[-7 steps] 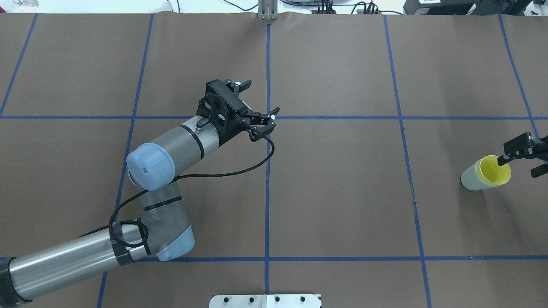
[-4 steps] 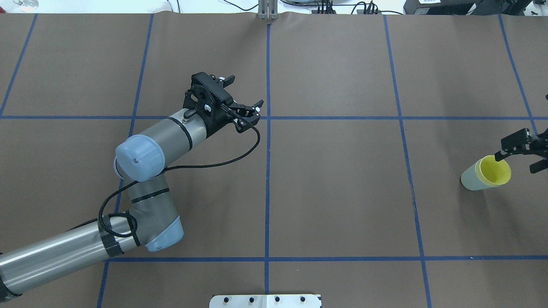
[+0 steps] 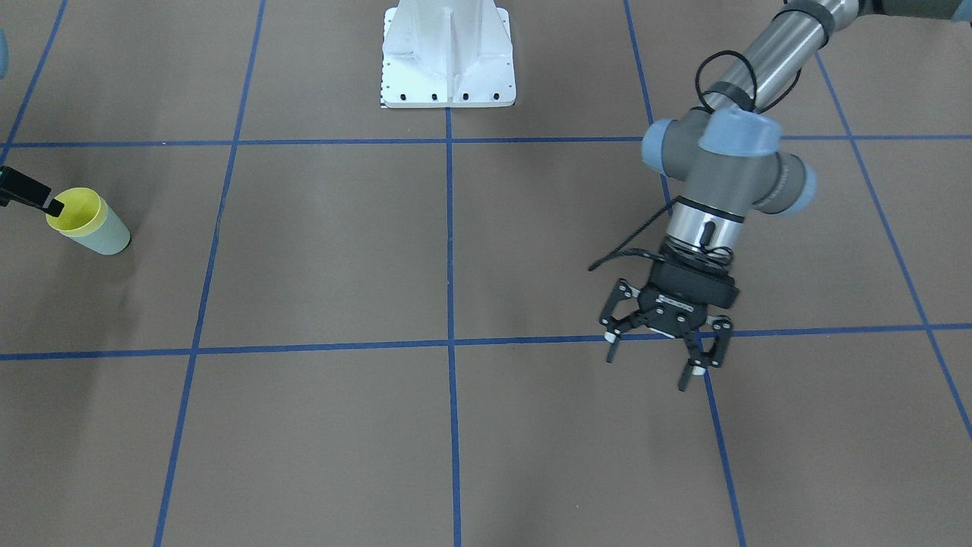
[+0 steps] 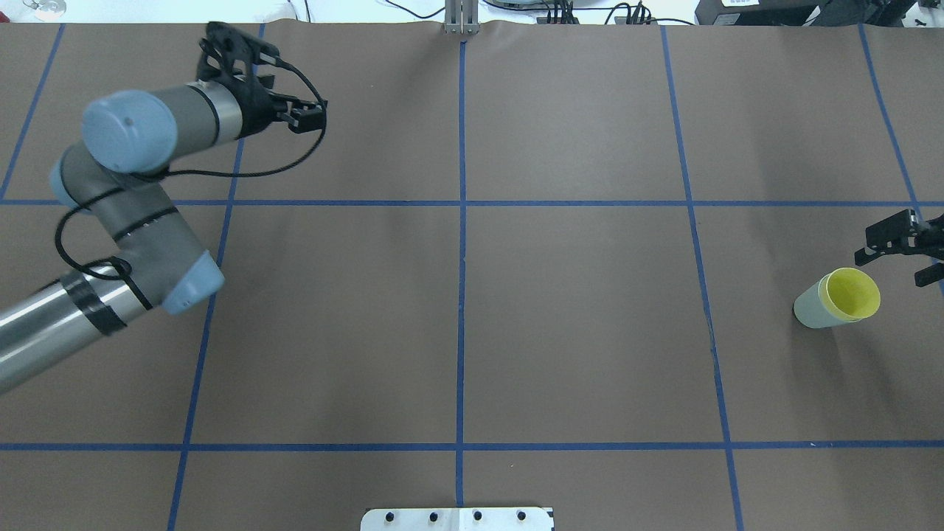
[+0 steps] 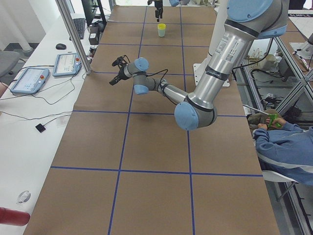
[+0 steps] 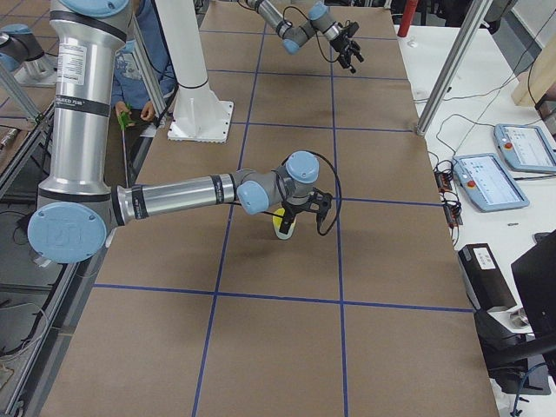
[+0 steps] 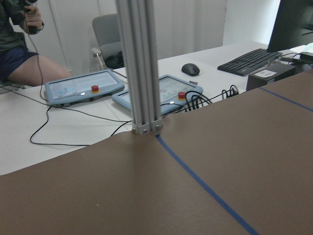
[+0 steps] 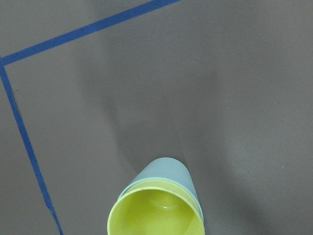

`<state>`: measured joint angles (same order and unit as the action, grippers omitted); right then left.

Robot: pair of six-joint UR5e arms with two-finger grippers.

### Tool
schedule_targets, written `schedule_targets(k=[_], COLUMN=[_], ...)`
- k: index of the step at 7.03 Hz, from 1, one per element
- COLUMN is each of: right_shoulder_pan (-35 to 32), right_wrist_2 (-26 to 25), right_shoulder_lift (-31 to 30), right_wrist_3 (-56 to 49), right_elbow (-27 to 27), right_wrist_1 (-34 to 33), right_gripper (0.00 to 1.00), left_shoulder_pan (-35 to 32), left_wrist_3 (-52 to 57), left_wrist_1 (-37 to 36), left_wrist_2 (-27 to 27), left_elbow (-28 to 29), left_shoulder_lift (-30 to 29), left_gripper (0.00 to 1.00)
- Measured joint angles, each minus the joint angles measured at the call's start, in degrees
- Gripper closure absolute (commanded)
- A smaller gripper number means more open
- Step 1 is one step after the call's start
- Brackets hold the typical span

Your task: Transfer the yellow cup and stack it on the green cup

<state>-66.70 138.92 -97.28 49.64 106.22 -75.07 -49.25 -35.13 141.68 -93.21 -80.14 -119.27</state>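
The yellow cup (image 4: 854,293) sits nested inside the green cup (image 4: 810,306) at the table's right side, both upright. They also show in the front view, yellow (image 3: 74,209) in green (image 3: 106,234), and at the bottom of the right wrist view, yellow (image 8: 156,215) in green (image 8: 166,171). My right gripper (image 4: 907,258) is open and empty, just beyond the cups' rim and above it. My left gripper (image 4: 284,81) is open and empty, far off at the table's far left.
The white robot base plate (image 3: 448,53) is at the near middle edge. An aluminium post (image 7: 139,63) stands at the far table edge, with teach pendants (image 7: 83,88) on the white desk behind it. Blue tape lines (image 4: 461,295) grid the brown table.
My right gripper has opened a little wider and barely moved, leaving the stacked cups standing. My left arm has swung from the table's middle to the far left.
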Motion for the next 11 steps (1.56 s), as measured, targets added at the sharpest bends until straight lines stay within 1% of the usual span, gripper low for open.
schedule_targets(k=[1,2,3,4,5,6,7,8,9,11], right_shoulder_pan=[-0.12,-0.18,-0.41,-0.97,-1.75,-2.43,-2.95,-3.48,-4.04,-6.16], right_wrist_2=[-0.86,-1.76,-2.38,-2.82,-3.48,-4.45,-5.37,-5.83,-5.97,-6.02], right_shoulder_lift=[0.75,1.49,2.46,3.85,5.35,6.48,7.09,7.34,7.44,7.71], right_wrist_3=[-0.04,-0.06,-0.06,-0.09,-0.12,-0.19,-0.58,-1.4,-2.05,-4.73], right_elbow=[-0.1,-0.28,-0.88,-1.98,-3.0,-3.56,-4.0,-4.37,-4.54,-4.81], right_wrist_1=[-0.06,-0.14,-0.2,-0.22,-0.21,-0.22,-0.24,-0.23,-0.19,-0.3], right_gripper=[0.01,0.01,0.01,0.01,0.0,0.01,0.0,0.0,0.0,0.0], left_shoulder_pan=[-5.62,-9.87,-13.03,-15.57,-17.84,-20.73,-24.16,-27.0,-28.22,-28.93], left_wrist_3=[3.07,5.92,9.35,12.84,15.6,16.96,17.28,17.63,18.63,21.83], left_wrist_1=[-6.71,-11.82,-16.44,-23.3,-31.82,-38.79,-41.95,-41.92,-40.28,-38.33], left_wrist_2=[-6.91,-11.39,-14.57,-17.14,-19.65,-23.54,-27.98,-31.32,-32.96,-34.09], left_elbow=[-0.15,-0.3,-0.89,-2.34,-4.16,-5.56,-6.26,-6.91,-7.71,-8.53], left_shoulder_lift=[0.96,2.5,3.89,4.7,4.84,4.74,5.28,6.71,8.53,13.89], left_gripper=[0.01,0.01,0.0,0.0,0.0,0.01,0.02,0.01,0.0,0.0])
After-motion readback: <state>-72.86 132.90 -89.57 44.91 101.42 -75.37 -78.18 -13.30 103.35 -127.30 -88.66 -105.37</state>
